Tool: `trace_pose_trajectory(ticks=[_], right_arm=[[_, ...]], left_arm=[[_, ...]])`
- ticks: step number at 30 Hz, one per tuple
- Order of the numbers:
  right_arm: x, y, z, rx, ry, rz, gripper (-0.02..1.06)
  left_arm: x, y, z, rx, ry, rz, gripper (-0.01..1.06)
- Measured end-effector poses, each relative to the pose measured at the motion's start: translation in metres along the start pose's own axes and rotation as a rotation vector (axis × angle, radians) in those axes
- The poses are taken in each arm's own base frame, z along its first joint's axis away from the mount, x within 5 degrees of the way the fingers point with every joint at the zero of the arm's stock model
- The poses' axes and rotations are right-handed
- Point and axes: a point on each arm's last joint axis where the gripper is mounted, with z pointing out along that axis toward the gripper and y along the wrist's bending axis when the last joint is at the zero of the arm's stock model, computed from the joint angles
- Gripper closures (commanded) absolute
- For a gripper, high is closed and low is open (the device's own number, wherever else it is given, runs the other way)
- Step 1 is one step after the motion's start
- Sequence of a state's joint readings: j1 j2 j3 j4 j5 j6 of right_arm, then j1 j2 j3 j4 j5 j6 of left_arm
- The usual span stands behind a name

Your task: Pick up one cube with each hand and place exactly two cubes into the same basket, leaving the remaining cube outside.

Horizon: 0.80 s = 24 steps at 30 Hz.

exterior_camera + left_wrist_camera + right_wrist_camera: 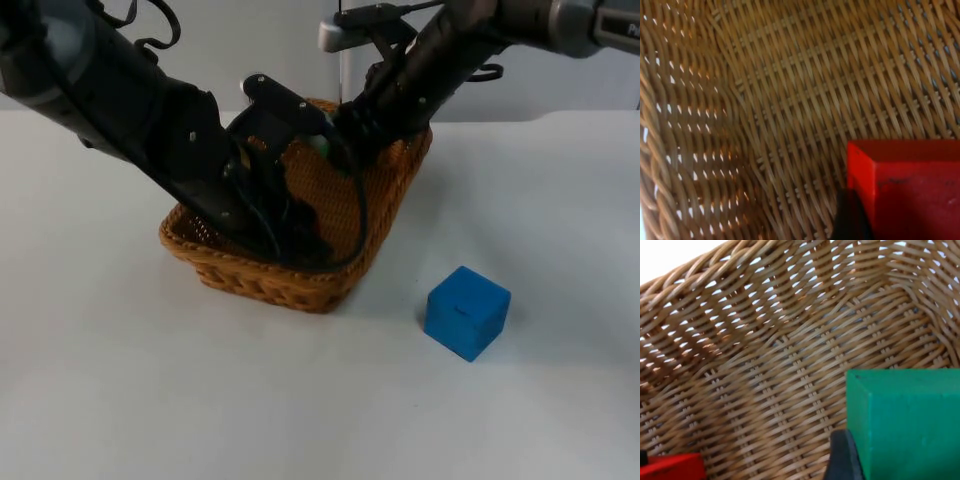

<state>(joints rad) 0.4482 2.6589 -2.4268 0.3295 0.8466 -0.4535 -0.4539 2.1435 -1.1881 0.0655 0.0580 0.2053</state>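
Both grippers down in the basket (385, 215): left gripper (300, 240) clamps the red cube (910, 190), right gripper (335, 135) grips the green cube (905, 420); blue cube (466, 311) outside at four o'clock.

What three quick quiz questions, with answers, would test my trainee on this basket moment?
1. True or false: the blue cube lies inside the wicker basket.
2. Which colour is the cube at the left gripper? A green, B red, C blue.
3. Fill in: the green cube at the right gripper is over the basket's ____.

Key:
1. False; it sits on the table beside the basket.
2. B, the red cube.
3. Woven floor.
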Motion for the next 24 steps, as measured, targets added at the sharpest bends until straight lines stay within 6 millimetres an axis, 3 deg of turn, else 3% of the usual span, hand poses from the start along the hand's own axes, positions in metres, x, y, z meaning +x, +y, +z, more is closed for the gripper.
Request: trace_pose_trajectory(ticks=[2,3,7,12,15,18,22,24], right_arm=[[0.000,0.000,0.000,0.000,0.000,0.000,0.33],[0.000,0.000,0.000,0.000,-0.001,0.000,0.33],[-0.001,0.000,-0.001,-0.001,-0.005,0.001,0.28],[-0.001,0.000,-0.001,-0.003,-0.004,-0.001,0.28],[-0.006,0.002,-0.007,-0.013,-0.002,-0.006,0.28],[-0.016,0.003,-0.021,-0.009,-0.028,-0.016,0.28],[-0.043,0.008,-0.062,0.006,-0.108,-0.043,0.28],[-0.048,0.009,-0.072,0.015,-0.124,-0.053,0.28]], left_arm=[[0.000,0.000,0.000,0.000,-0.001,0.000,0.58],[0.000,0.000,0.000,0.000,-0.001,0.000,0.58],[0.000,0.000,0.000,0.000,-0.002,0.000,0.33],[-0.002,0.001,-0.003,-0.002,-0.007,0.000,0.28],[-0.012,0.003,-0.015,-0.012,-0.041,0.000,0.28],[-0.020,0.006,-0.025,-0.020,-0.071,0.000,0.28],[-0.033,0.009,-0.047,-0.033,-0.115,-0.001,0.28],[-0.036,0.010,-0.053,-0.036,-0.120,-0.001,0.28]])
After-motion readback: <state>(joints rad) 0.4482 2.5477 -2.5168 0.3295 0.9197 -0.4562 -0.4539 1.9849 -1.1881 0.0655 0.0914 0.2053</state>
